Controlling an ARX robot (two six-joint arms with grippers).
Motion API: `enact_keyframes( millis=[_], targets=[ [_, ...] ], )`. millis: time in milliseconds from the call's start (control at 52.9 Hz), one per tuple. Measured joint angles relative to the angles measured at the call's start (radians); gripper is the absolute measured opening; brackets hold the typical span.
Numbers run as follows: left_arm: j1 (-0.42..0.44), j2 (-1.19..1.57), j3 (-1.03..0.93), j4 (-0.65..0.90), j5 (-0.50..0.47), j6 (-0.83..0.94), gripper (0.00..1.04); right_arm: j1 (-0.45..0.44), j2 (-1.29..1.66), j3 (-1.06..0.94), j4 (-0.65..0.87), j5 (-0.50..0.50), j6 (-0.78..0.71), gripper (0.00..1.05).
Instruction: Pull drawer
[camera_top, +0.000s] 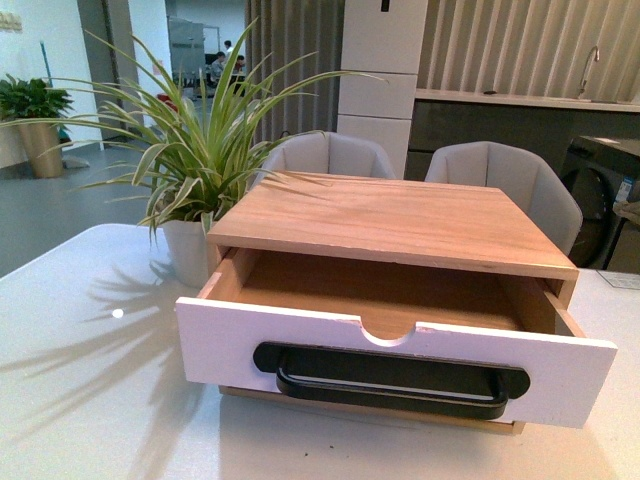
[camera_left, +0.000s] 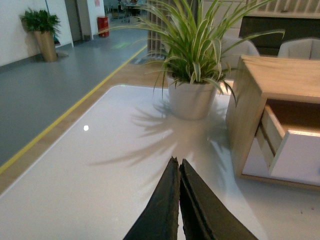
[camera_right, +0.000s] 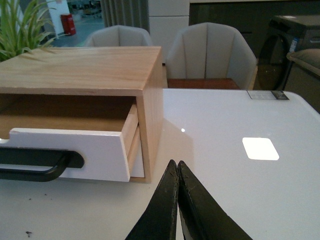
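i judge the drawer pulled out; left gripper and right gripper jaws pressed together, holding nothing; next, park both arms.

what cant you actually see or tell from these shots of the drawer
- Back of the drawer interior: front view, hidden under the wooden case.
- Handle: right wrist view, cut off by the frame edge.
- Left gripper and right gripper: absent from the front view; each wrist view shows only shut fingertips.
- People in the far hallway: front view, too small.
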Motion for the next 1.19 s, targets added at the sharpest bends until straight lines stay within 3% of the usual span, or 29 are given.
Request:
enact_keyframes(
  millis=[700, 775, 813, 1002, 1059, 1191],
  targets=[
    [0.001, -0.298, 0.000, -0.287, 0.000, 0.000, 0.03, -0.002, -0.262, -0.006, -0.242, -0.007, -0.001, 0.02],
    [0.001, -0.328, 0.000, -0.317, 0.000, 0.000, 0.03, -0.002, -0.356, -0.006, -0.369, -0.008, -0.001, 0.02],
    [0.001, -0.410, 0.000, -0.435, 0.000, 0.000, 0.03, -0.002, -0.416, -0.006, -0.411, -0.008, -0.001, 0.02],
    [0.001, -0.482, 0.000, -0.477, 0.000, 0.000, 0.03, -0.002, -0.434, -0.006, -0.419, -0.008, -0.001, 0.02],
    [0.001, -0.483, 0.000, -0.477, 0.000, 0.000, 0.10, -0.002, -0.435, -0.006, -0.419, -0.008, -0.001, 0.06],
    [0.001, -0.483, 0.000, -0.477, 0.000, 0.000, 0.36, -0.002, -0.435, -0.006, -0.419, -0.008, -0.001, 0.32]
  ],
)
